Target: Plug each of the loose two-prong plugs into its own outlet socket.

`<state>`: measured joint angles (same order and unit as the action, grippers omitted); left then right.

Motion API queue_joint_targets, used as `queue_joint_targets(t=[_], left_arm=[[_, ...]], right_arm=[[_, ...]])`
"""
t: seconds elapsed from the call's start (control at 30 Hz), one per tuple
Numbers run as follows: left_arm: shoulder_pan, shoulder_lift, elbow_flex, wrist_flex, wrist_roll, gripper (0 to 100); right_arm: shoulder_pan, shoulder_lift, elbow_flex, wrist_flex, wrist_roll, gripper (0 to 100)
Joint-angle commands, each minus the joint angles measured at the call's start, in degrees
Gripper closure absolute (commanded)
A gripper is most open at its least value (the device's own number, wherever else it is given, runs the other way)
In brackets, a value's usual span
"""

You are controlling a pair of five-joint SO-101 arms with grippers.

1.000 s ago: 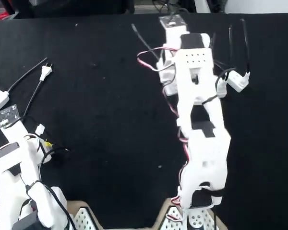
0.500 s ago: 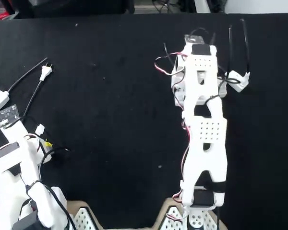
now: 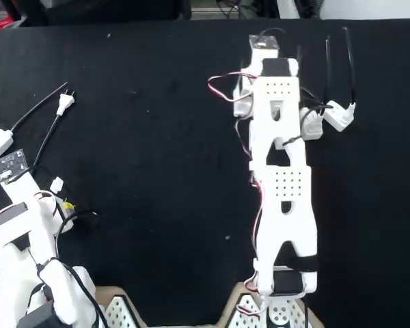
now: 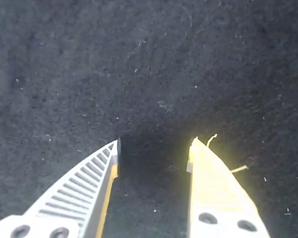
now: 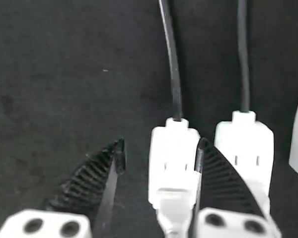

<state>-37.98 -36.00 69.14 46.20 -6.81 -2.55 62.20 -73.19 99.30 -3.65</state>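
The right gripper [image 5: 161, 146] stands open astride one white socket [image 5: 173, 148], its dark finger down between that and the neighbouring socket [image 5: 244, 144] (a tight fit). Closing here could shove both askew. The left gripper [image 4: 154, 148] gapes, holding nothing, and a loose plug [image 3: 65, 102] lies well apart.

light: bright, overhead | shadow: dark patch beneath left pincer [image 4: 154, 148] | glare: white arm [image 3: 284, 205] washed out

Left arm [image 3: 17, 236] folded, right arm [image 3: 281, 188] outstretched; both jaws apparently parted.
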Motion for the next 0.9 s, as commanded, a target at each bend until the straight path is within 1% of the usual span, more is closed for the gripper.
queue_joint_targets(t=[0.0, 0.13, 0.2, 0.27, 0.4, 0.5, 0.67, 0.77, 0.83, 0.87], left_arm=[[0.6, -0.9, -3.2, 0.0, 0.4, 77], [0.7, -0.9, -3.2, 0.0, 0.4, 77], [0.7, -0.9, -3.2, 0.0, 0.4, 77], [0.7, -0.8, -3.2, 0.0, 0.4, 77], [0.7, -0.7, -3.2, 0.0, 0.4, 77], [0.7, -0.6, -3.2, 0.0, 0.3, 77], [2.1, -0.4, -3.1, 0.0, 0.1, 77], [3.0, -0.4, -3.6, 0.1, 0.0, 77], [2.6, -1.0, -5.8, 0.4, -0.4, 77], [2.1, -1.0, -7.8, 1.1, -1.7, 77]], right_arm=[[-2.1, -9.4, -3.0, 1.9, 0.5, 79.4], [-2.7, -18.9, -2.7, 2.0, 0.5, 79.4], [-3.1, -26.1, 0.9, 2.0, 0.5, 79.5], [-4.7, -35.5, 10.4, 2.0, 0.4, 80.5], [-10.5, -57.1, 35.3, 0.2, 0.7, 82.5], [-16.0, -69.8, 55.8, -9.2, 0.7, 82.5], [-29.0, -83.7, 90.2, -29.5, 3.3, 82.8], [-33.8, -85.1, 106.2, -43.2, 3.5, 82.8], [-34.5, -83.6, 113.0, -51.6, 3.5, 82.8], [-34.5, -82.6, 115.6, -55.4, 3.5, 82.8]])
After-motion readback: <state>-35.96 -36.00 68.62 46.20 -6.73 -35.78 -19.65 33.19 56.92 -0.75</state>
